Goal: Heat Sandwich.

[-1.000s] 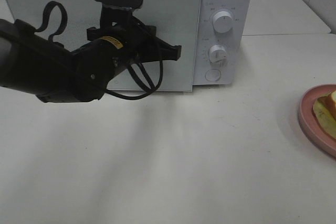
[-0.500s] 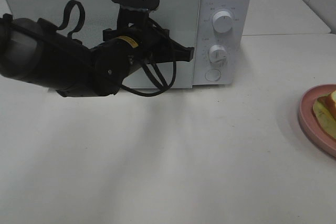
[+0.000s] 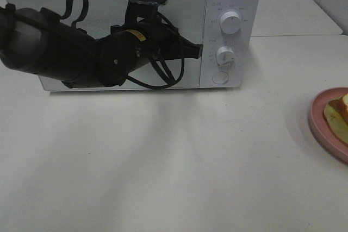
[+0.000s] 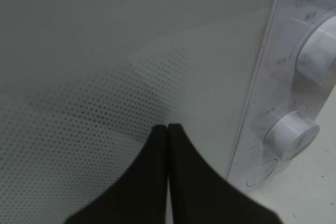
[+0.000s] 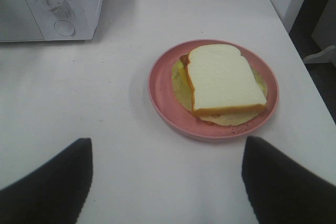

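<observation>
Left claw [image 4: 167,129] nearer door; sandwich [image 3: 341,113] edge-cropped

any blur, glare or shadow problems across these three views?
Exterior high: sharp; the left arm's soft shadow falls on the table; sandwich cropped at the frame edge. Left wrist: left gripper and microwave soft, pale glare band across its door. Right wrist: sandwich in focus, right gripper fingers dark, blurred.
</observation>
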Controlling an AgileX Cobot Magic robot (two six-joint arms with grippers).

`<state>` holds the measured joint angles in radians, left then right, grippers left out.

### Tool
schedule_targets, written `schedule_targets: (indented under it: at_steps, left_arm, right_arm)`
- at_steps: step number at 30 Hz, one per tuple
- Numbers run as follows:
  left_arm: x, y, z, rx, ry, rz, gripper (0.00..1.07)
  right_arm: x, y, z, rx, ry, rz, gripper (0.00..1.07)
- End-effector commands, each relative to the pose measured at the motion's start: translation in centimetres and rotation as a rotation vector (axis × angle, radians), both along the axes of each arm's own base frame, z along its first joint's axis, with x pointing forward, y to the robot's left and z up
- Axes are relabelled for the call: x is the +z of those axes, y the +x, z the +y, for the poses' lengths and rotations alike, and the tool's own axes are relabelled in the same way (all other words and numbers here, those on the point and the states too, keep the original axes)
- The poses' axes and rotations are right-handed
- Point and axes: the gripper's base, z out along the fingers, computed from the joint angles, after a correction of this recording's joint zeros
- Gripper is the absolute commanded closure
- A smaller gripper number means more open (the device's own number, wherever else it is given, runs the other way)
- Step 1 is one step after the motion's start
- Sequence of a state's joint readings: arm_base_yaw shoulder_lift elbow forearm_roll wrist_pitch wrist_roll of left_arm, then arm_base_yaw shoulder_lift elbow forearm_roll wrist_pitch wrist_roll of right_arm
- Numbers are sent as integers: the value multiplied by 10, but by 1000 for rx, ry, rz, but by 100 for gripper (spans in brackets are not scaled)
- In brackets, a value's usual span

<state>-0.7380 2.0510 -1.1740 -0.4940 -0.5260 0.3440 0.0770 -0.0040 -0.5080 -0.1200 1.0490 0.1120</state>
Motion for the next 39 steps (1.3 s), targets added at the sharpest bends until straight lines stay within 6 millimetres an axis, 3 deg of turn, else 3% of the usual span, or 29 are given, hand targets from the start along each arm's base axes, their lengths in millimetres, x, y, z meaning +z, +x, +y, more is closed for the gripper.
schedule_targets:
  at_steps: [1, 12, 14, 15, 16, 17, 19, 20, 21, 22, 27, 33, 39]
  left_arm:
    - [16, 2, 9, 49, -45, -25, 107]
    - [16, -49, 19, -12, -1, 79, 107]
    - [18, -58, 23, -41, 17, 141, 100]
    - [16, -66, 27, -68, 38, 203, 86]
    - [16, -66, 27, -68, 38, 203, 86]
    - [16, -69, 28, -78, 43, 228, 74]
    - [17, -76, 30, -97, 50, 283, 43]
    - [18, -82, 32, -122, 63, 333, 15]
    - [18, -82, 32, -122, 63, 333, 15]
    - [19, -85, 32, -136, 69, 357, 4]
    - [21, -101, 34, -236, 138, 489, 8]
    - [30, -126, 47, -411, 347, 611, 8]
    - [37, -138, 56, -428, 402, 699, 8]
  right_arm:
    - [0, -3, 0, -2, -4, -33, 32]
    - [0, -3, 0, -2, -4, -33, 32]
    - [0, -3, 0, -2, -4, -33, 32]
    - [0, -3, 0, -2, -4, -33, 32]
    - [0, -3, 0, -2, -4, -33, 32]
    - [0, -3, 0, -2, -4, -33, 32]
    - [0, -3, 0, -2, -4, -33, 32]
    - [0, -3, 0, -2, -4, -33, 32]
    - [0, -3, 0, -2, -4, -33, 32]
    - [0, -3, 0, -2, -4, -33, 32]
    - [0, -3, 0, -2, -4, -33, 32]
    - [0, -3, 0, -2, -4, -33, 32]
    - [0, -3, 0, -2, -4, -33, 32]
